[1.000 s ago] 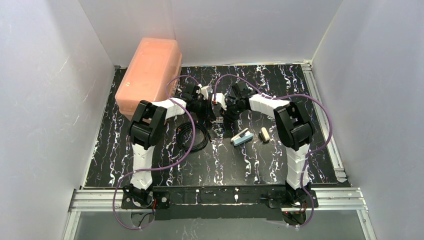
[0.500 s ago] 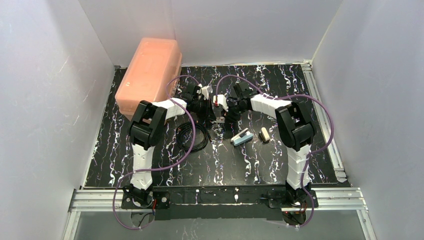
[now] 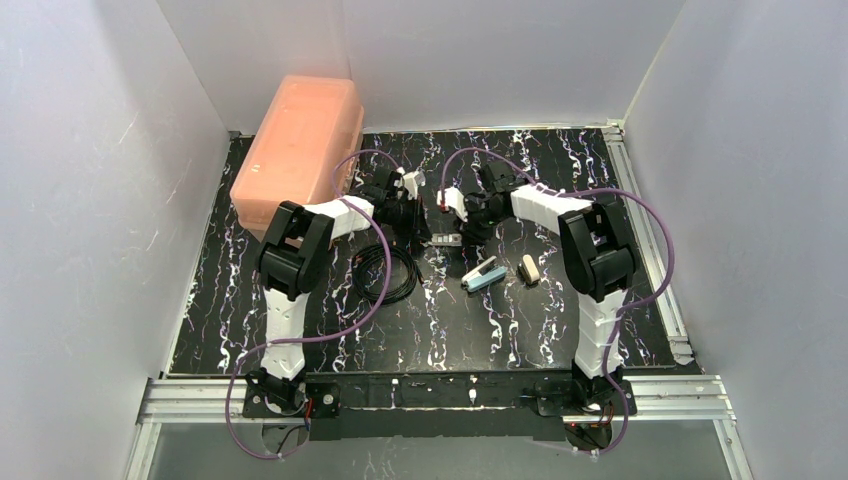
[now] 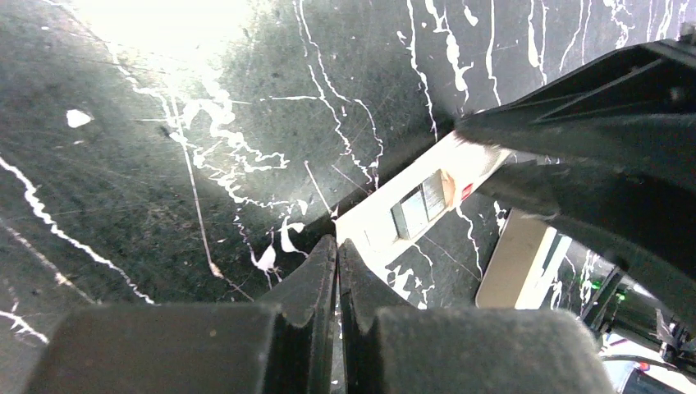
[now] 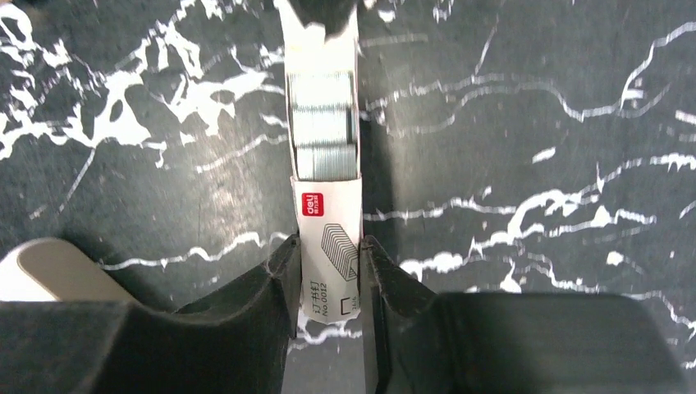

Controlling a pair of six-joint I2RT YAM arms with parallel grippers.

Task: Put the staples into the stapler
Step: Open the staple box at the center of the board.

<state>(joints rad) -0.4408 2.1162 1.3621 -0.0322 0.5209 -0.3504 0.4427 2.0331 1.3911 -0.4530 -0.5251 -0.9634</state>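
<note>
Nearest the arm bases, on the black marbled table:

1. Cable coil, black, loose, lying left of centre. It plays no part in the work.

2. Stapler, light blue, lying right of centre, apart from both grippers and untouched. Its top seems to be swung away from the base, probably to take a strip, though it is too small to be sure.

3. Small pale block, just right of the stapler and not touching it.

4. Sleeve, white card with a red mark, lying flat beyond the stapler, between the two grippers. Its inner part is drawn out at the far end, which bares the staples, a silvery stack with nothing covering it from above.

5. Right gripper, jaws narrow, one pad on each long side of the sleeve and clamped on it. This likely serves to pull the card off the contents.

6. Left gripper, jaws fully together, tips low at the drawn-out end of the sleeve. Whether they pinch the card edge or only rest against it cannot be told. It is judged to be the bracing partner.

7. Orange lidded box, far left corner, well apart.

Status, as judged: staples exposed but not yet lifted out, and the stapler not yet loaded.
</note>
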